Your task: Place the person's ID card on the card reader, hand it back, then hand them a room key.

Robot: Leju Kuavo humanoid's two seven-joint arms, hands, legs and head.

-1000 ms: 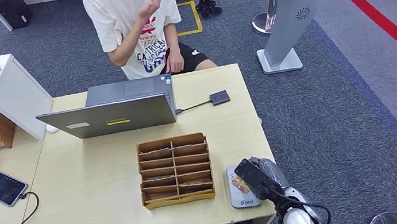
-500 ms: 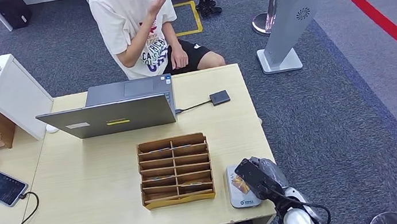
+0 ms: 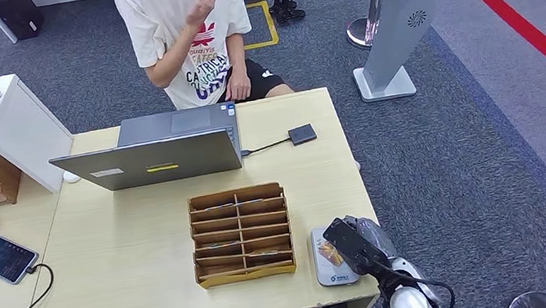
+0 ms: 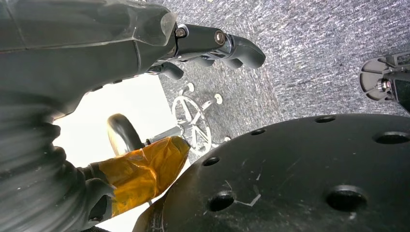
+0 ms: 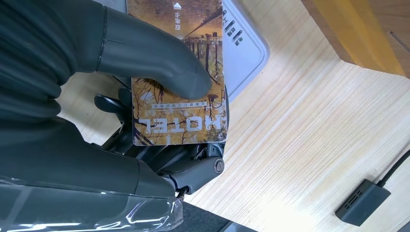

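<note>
Desk: a pale wooden desk (image 3: 132,260) is carrying everything; a person in a white printed T-shirt (image 3: 187,38) is sitting at its far side, one hand raised near the face.
Laptop: a grey open laptop (image 3: 154,150) is standing between the person and the robot.
Organizer: a brown cardboard organizer with slotted compartments (image 3: 240,234) is sitting near the desk's front edge.
Reader: a grey flat rounded card reader (image 5: 244,53) is lying just beside the organizer, toward the robot's right.
Right hand: the right hand (image 3: 357,245) is hovering at the reader, pinching a card.
Left hand: the left hand (image 4: 96,63) is hanging low over grey carpet, fingers open and holding nothing.
Card: an autumn-photo plastic card printed "HOTEL" (image 5: 181,92) is being clamped between the thick thumb on top and the darker fingers underneath, its far end overlapping the reader's face.
Dongle: a small black square box on a cable (image 3: 301,133) is lying well apart, near the laptop.
Doing it well: judging by the overlap, the card is being held still over the reader; keeping it flat and level over the reader's face, with the pinch held at the near end, should be letting it read cleanly without sliding off.
</note>
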